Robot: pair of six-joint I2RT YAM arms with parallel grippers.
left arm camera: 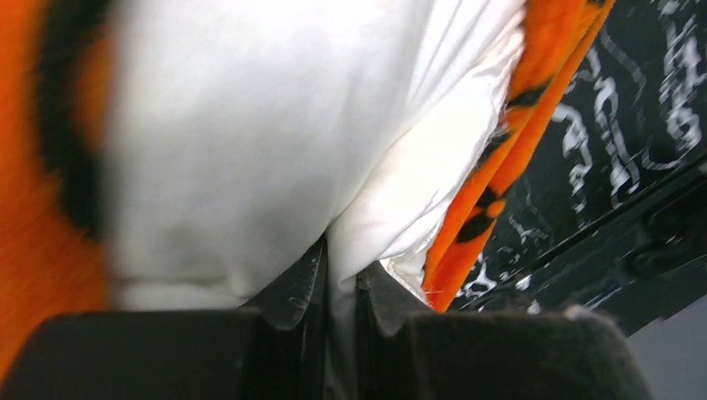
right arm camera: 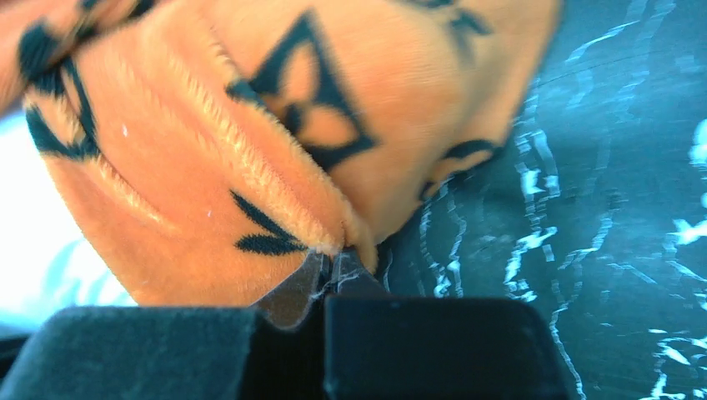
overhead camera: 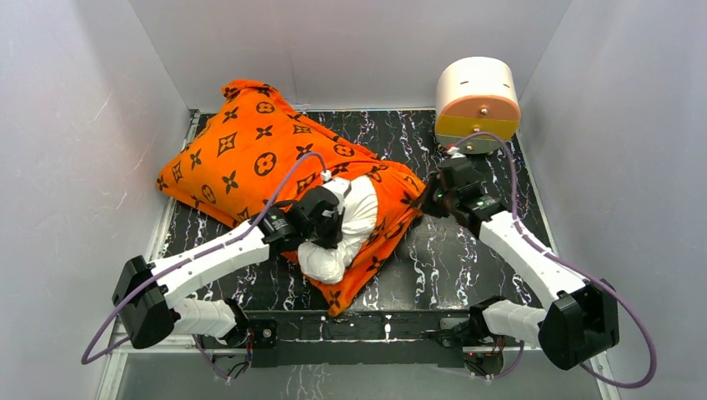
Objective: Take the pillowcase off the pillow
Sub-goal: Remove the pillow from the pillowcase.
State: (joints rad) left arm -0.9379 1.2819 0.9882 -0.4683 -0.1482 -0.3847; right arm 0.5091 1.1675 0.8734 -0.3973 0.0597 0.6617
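The orange pillowcase [overhead camera: 242, 158] with dark brown motifs lies from the back left toward the table's middle. At its open near end the white pillow [overhead camera: 357, 218] bulges out. My left gripper [overhead camera: 332, 227] is at that white end. In the left wrist view it [left arm camera: 342, 271] is shut on a fold of the pillow [left arm camera: 292, 125], with the pillowcase [left arm camera: 500, 192] just to the right. My right gripper [overhead camera: 425, 200] is at the cover's right edge. In the right wrist view it [right arm camera: 338, 258] is shut, its tips pinching the puckered hem of the pillowcase [right arm camera: 208, 167].
A round cream box [overhead camera: 477, 96] with a yellow band stands at the back right, close behind the right arm. The table top [overhead camera: 467, 275] is black marble-patterned, walled in white on three sides. A purple cable [overhead camera: 292, 179] arcs over the pillowcase.
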